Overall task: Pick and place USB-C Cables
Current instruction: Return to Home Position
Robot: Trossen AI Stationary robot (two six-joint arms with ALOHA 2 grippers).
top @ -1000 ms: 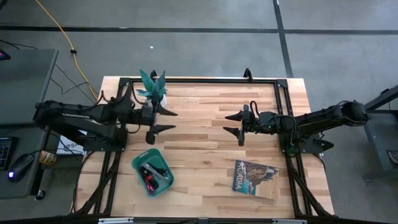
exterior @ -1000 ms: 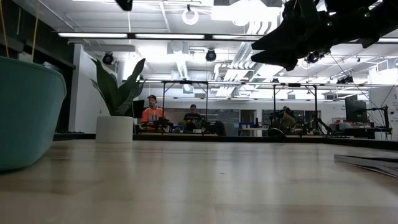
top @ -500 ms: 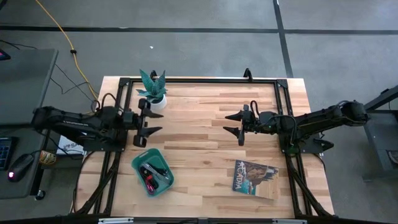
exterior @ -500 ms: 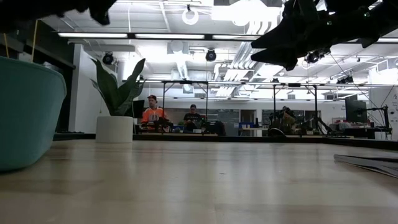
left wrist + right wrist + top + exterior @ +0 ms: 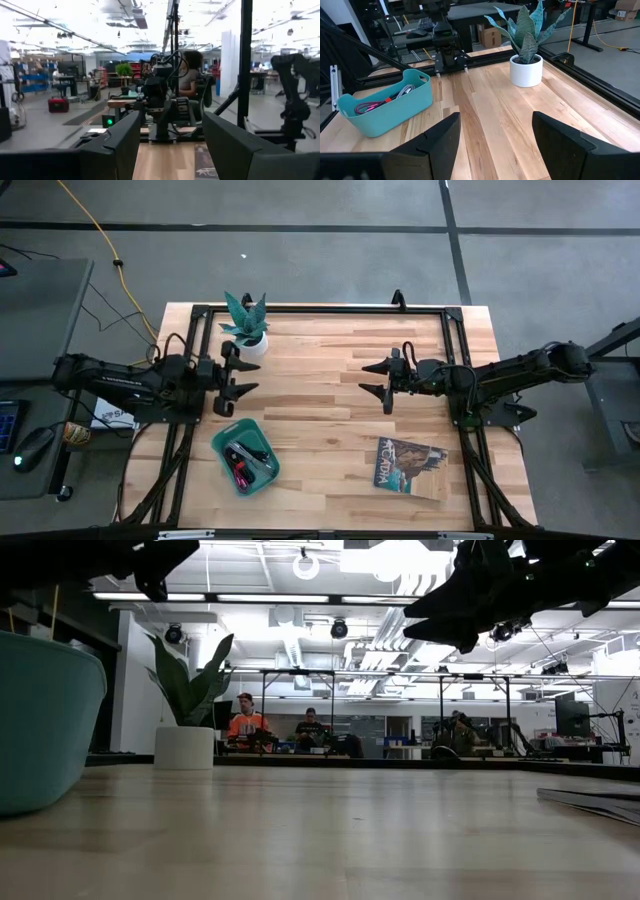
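The teal tray (image 5: 219, 441) sits on the table near its left front, and coiled cables (image 5: 243, 457) lie inside it. The right wrist view shows a maroon cable (image 5: 366, 107) and a grey cable (image 5: 406, 91) in the tray (image 5: 395, 111); the black-and-red one cannot be made out there. My left gripper (image 5: 246, 377) hovers open, just beyond the tray's far side, beside the potted plant, and touches nothing. My right gripper (image 5: 366, 378) hovers open over the middle of the table and holds nothing.
A potted plant in a white pot (image 5: 246, 330) stands by the far left edge, close to my left gripper. A booklet (image 5: 409, 464) lies flat near the right front. A black frame (image 5: 320, 308) runs around the table. Bare wood shows between the two grippers.
My left arm has drawn back toward the table's left edge, so its gripper has moved away from the middle and now sits closer to the plant and tray. It stays open. The tray and cables have kept their places.
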